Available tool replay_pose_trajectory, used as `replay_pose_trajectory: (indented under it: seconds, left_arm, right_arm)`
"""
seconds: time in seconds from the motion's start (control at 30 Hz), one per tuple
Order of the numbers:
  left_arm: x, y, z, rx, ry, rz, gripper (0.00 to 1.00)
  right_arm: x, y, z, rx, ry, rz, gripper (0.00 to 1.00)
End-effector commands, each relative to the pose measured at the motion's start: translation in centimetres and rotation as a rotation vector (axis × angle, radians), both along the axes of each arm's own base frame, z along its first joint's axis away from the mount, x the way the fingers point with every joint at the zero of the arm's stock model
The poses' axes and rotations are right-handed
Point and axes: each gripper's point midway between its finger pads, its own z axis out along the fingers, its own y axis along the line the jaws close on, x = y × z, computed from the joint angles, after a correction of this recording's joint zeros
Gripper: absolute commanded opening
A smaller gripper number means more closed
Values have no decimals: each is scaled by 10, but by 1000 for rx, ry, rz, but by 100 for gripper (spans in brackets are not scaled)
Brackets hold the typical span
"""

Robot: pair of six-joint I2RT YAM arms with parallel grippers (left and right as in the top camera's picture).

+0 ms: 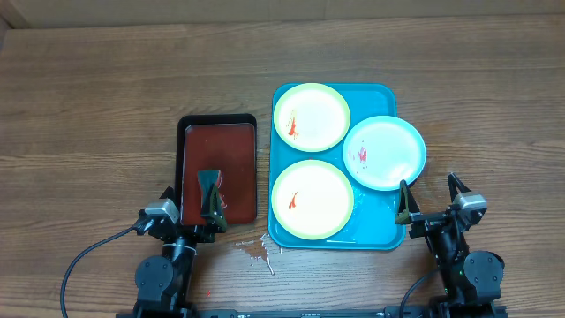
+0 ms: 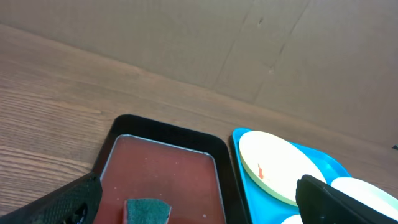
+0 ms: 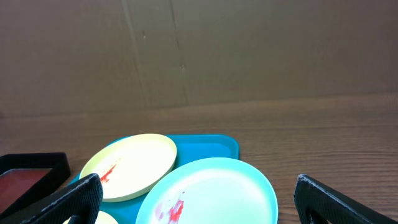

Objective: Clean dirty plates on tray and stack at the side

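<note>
The turquoise tray (image 1: 375,231) holds three plates. A yellow-green plate (image 1: 311,116) with a red smear lies at the back, a second yellow-green plate (image 1: 312,200) at the front, and a light-blue plate (image 1: 384,152) with a red smear at the right, overhanging the rim. My left gripper (image 1: 190,201) is open over the near end of the dark-red tray, and a green sponge (image 2: 148,210) lies in the tray below its fingers (image 2: 199,202). My right gripper (image 1: 432,199) is open and empty by the turquoise tray's near right corner, with the light-blue plate (image 3: 208,190) just ahead of its fingers (image 3: 199,199).
A smaller black-rimmed dark-red tray (image 1: 218,132) sits left of the turquoise tray, close beside it. A small wet patch (image 1: 256,250) lies on the wooden table near the front. A cardboard wall (image 3: 199,56) stands behind the table.
</note>
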Motion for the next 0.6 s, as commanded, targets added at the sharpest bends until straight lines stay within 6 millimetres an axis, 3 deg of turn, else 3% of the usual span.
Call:
replay_pose_trajectory:
  seconds: [0.0, 0.4, 0.57]
  left_arm:
    - [0, 0, 1, 7, -7, -3, 100]
    - [0, 0, 1, 7, -7, -3, 100]
    - [1, 10, 2, 11, -13, 53, 100]
  right_arm:
    - [0, 0, -2, 1, -3, -2, 100]
    - [0, 0, -2, 1, -3, -2, 100]
    - [0, 0, -2, 1, -3, -2, 100]
